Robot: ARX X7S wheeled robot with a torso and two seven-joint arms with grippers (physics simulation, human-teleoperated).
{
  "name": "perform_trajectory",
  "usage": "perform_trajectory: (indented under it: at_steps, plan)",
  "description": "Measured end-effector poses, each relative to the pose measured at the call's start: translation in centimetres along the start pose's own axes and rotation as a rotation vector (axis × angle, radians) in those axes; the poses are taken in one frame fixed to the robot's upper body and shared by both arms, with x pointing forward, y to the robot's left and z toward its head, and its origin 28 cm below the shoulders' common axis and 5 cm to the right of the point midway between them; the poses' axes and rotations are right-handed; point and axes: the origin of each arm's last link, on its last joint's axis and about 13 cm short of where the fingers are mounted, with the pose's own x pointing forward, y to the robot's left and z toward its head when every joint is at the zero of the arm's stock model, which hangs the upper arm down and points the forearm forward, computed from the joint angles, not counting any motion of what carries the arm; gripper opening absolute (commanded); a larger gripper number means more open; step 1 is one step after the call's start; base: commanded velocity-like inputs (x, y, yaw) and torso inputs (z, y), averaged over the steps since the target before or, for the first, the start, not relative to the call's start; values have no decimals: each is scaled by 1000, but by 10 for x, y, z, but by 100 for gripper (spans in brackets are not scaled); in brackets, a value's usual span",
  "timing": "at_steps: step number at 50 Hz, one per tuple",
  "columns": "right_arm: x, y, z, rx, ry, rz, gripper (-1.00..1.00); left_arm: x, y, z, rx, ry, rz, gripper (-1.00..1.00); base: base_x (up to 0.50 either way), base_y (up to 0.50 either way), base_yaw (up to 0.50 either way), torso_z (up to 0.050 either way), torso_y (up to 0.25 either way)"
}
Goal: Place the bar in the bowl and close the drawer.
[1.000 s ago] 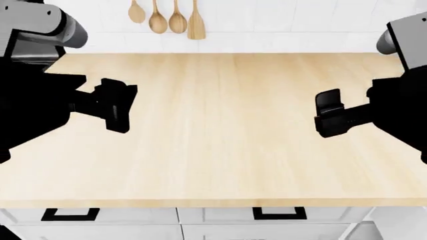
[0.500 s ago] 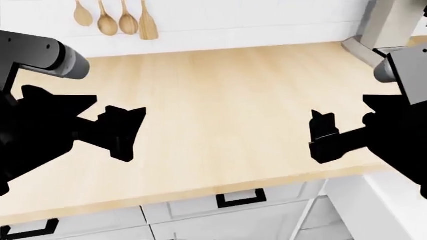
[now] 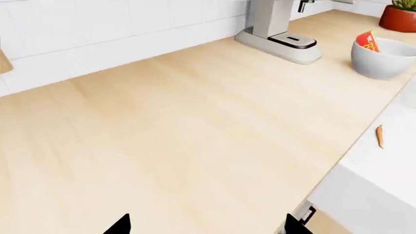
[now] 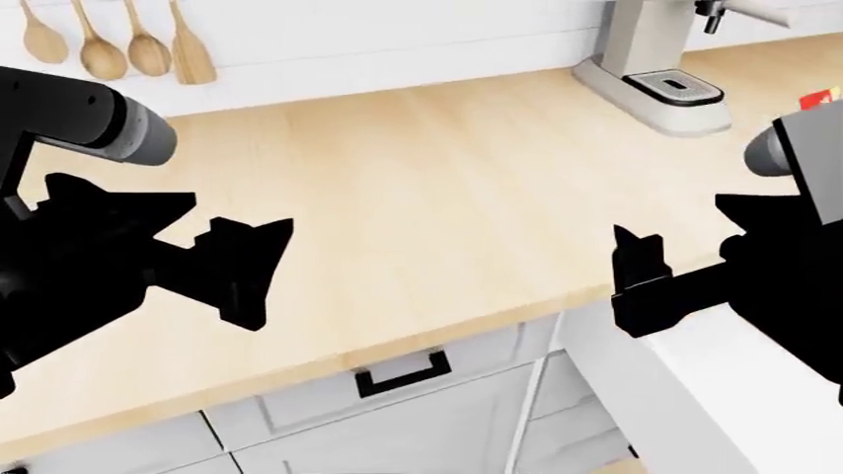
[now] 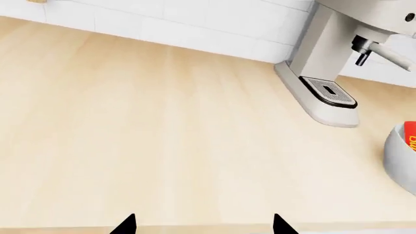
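Note:
The white bowl (image 3: 385, 62) stands on the wooden counter to the right of the coffee machine, and its rim also shows in the right wrist view (image 5: 398, 157). The red bar (image 3: 367, 42) sticks up out of the bowl, leaning on its rim; a red corner of the bar (image 4: 816, 100) shows in the head view. The drawer (image 3: 383, 168) is pulled out below the counter edge, its white inside in view. My left gripper (image 4: 245, 273) (image 3: 208, 225) and right gripper (image 4: 641, 283) (image 5: 203, 225) hover open over bare counter, holding nothing, well away from the bowl.
A white coffee machine (image 4: 662, 69) stands at the back of the counter. A terracotta plant pot (image 3: 399, 17) is beyond the bowl. A tiny orange sliver (image 3: 379, 136) lies in the drawer. Wooden spoons (image 4: 118, 44) hang on the wall. A narrower drawer's black handle (image 4: 402, 373) faces me.
The head view has swung to the right: the spoons slid left, and the coffee machine and open drawer came into view. Both grippers keep their places in the view, still open.

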Motion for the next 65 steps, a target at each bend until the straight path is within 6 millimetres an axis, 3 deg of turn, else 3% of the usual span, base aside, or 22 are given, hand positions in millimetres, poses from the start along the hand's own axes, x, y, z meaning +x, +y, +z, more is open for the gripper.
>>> perform_trajectory:
  at_steps: [65]
  plan:
    - [-4, 2, -7, -4, 12, 20, 100, 0, -4, -2, 18, 6, -10, 100, -68, 39, -500, 0, 0]
